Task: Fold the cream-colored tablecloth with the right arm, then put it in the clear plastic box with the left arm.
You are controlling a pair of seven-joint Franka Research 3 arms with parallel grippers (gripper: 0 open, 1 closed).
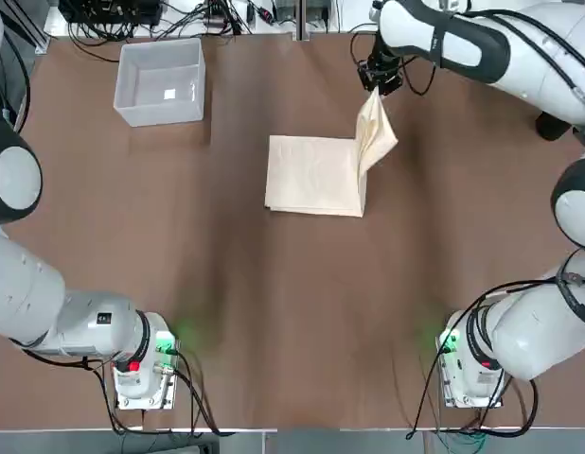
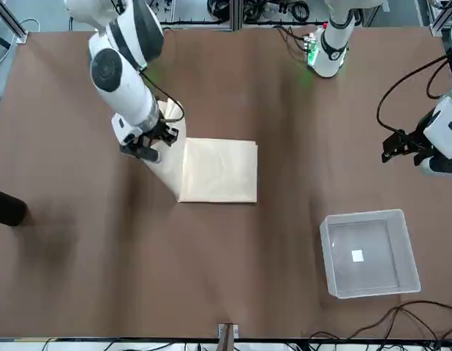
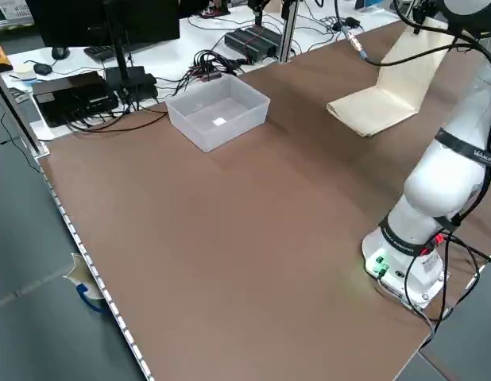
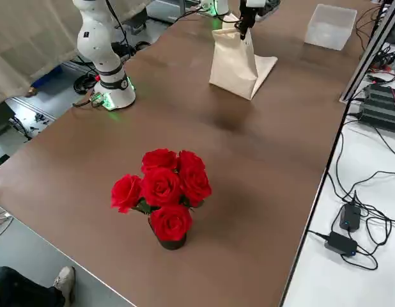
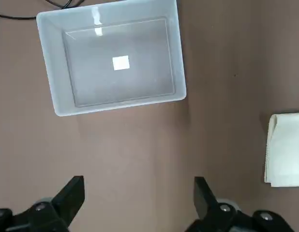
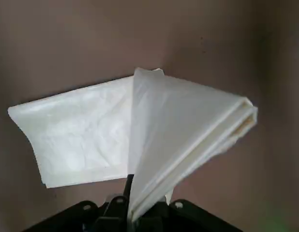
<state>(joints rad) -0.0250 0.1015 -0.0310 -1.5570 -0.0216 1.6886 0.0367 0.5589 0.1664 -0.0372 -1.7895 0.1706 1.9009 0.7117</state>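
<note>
Top: I see my right gripper [image 1: 379, 79] clenched on one edge of the cloth [image 1: 316, 175], that side lifted, the rest flat mid-table. Box [image 1: 161, 81] sits at the far left, well apart from the cloth.
Front: same pinch, raised flap under the right gripper [image 2: 154, 139]; left gripper [image 2: 401, 143] hangs near the box [image 2: 368, 252] side.
Left wrist: my left fingers [image 5: 72, 193] spread wide, holding nothing, above the table [image 5: 140, 145] near the box.
Right wrist: cloth [image 6: 140, 130] fold clamped between the fingers.
</note>
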